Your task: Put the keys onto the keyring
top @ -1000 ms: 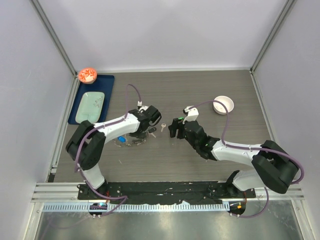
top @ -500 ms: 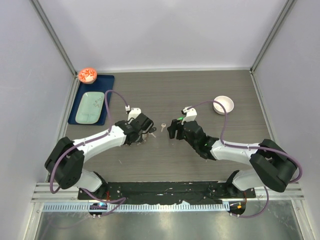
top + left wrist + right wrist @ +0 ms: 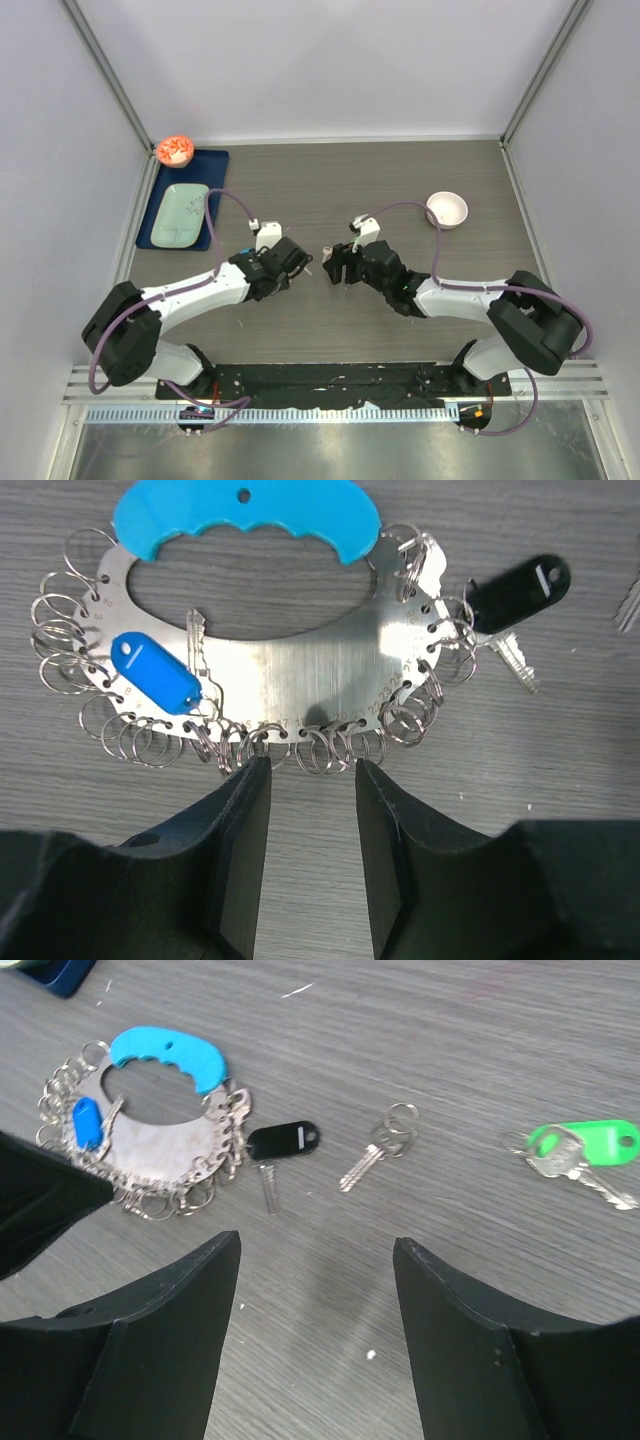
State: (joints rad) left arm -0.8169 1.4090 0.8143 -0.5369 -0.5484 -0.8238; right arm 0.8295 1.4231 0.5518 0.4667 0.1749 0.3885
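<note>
- We see the keyring (image 3: 165,1145) lying flat on the worktop (image 3: 420,1020), upper left of the right wrist view.
- The silver key (image 3: 372,1158) lies loose at upper centre and the green-tagged key (image 3: 575,1148) at the right edge; we judge neither threaded yet.
- A black-tagged key (image 3: 280,1145) touches the keyring's rim; we cannot tell if it is attached.
- The left pincer (image 3: 307,770) and the right pincer (image 3: 315,1245) both hover spread and empty.

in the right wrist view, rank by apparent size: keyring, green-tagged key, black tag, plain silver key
1. keyring
2. green-tagged key
3. plain silver key and black tag: too close to rank
</note>
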